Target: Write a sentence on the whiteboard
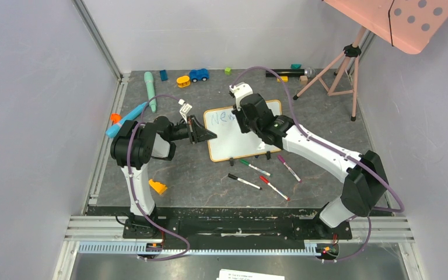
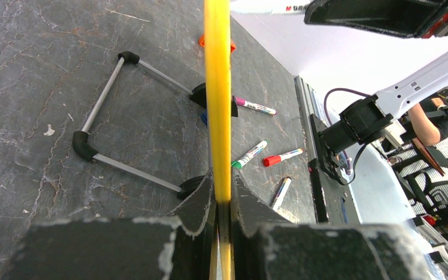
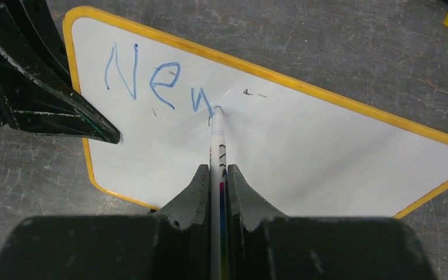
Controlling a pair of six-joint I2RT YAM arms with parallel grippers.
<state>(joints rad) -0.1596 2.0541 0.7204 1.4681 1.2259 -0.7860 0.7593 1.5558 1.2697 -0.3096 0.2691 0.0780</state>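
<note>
Whiteboard (image 1: 236, 143) is sitting near the centre of the table (image 1: 210, 186), btwn the two arms, w/ an orange-yellow frame all round. Left gripper (image 1: 211, 135) is reaching in from the left & clamping the board's left short edge. In the left wrist view its jaws are pinching the yellow rim (image 2: 217, 105) edge-on, w/ fingers (image 2: 195, 204) on either side. The board's wire stand (image 2: 102, 102), w/ black corners, is showing on the table beside that rim.

Right gripper (image 1: 239, 116) is hanging over the far part of the board, clenched on a white-barrelled marker (image 3: 216, 140). Its jaws are squeezing the barrel from both sides & the tip is touching the white surface. The sentence (image 3: 151, 81) is reading just "New" in blue, at the board's far-left corner, w/ the marker tip resting at the end of the "w".

Four spare markers are lying on the table just in front of the board: green-capped (image 1: 254, 168), black-capped (image 1: 244, 181), red-capped (image 1: 274, 188) & purple-capped (image 1: 289, 168). Small toys, incl. a blue car (image 1: 198, 74), are lying along the far edge.
</note>
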